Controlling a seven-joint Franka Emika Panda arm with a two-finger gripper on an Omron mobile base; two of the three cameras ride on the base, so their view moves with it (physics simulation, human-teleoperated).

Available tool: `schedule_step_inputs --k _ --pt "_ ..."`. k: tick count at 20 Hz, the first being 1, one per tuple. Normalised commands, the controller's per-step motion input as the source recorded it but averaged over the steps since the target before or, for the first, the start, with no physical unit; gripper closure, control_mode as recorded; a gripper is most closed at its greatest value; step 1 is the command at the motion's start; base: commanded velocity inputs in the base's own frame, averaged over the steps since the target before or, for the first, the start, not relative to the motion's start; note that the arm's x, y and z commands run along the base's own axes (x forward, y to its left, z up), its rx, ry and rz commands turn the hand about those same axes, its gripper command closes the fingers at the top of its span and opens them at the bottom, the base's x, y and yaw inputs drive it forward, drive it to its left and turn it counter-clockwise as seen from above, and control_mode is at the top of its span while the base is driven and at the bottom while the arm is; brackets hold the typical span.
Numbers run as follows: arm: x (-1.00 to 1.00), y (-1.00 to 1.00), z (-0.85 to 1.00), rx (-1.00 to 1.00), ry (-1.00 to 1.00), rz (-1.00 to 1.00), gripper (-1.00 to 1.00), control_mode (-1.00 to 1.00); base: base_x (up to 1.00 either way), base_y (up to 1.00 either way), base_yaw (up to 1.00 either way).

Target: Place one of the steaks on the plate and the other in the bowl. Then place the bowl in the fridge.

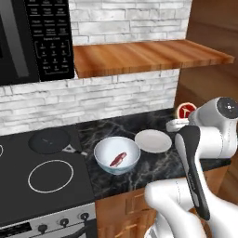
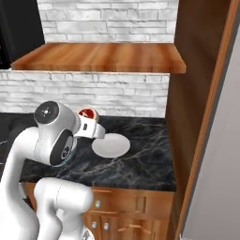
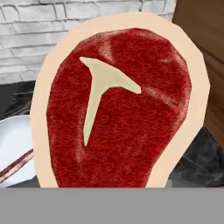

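**A:** Where does the task stand for you?

**B:** You have one steak lying in the bowl, which sits near the desk's front edge, just right of the stove. So that half looks done. The second steak is up off the desk, standing on edge in front of the hand camera; in the left base view you can see it as a red disc above the desk's back right part, beyond the plate.

**A:** Is the end effector gripping it?

**B:** You cannot see the fingers, so I cannot tell for sure. The steak hanging in the air at the wrist suggests it is held.

**A:** How is that steak turned?

**B:** Its flat face looks straight at the hand camera. Its long axis runs top to bottom in that view, the pale T-shaped bone pointing down.

**A:** What is left?

**B:** The plate is bare, touching nothing, just beside the bowl. You still need to lay this steak on it, then carry the bowl to the fridge.
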Motion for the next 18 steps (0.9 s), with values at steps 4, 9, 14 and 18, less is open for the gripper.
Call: schedule_step_inputs --k 4,9,14,18 --pt "0.00 0.00 0.00 0.00 0.00 0.00 1.00 1.00 0.80 0.12 0.21" --pt "0.00 0.00 0.00 0.00 0.00 0.00 1.00 1.00 0.56 -0.49 0.41" --pt "0.00 0.00 0.00 0.00 0.00 0.00 1.00 1.00 0.06 -0.01 0.05" --pt "0.05 -0.70 -0.52 0.01 0.15 -0.06 1.00 -1.00 0.00 0.00 0.00"
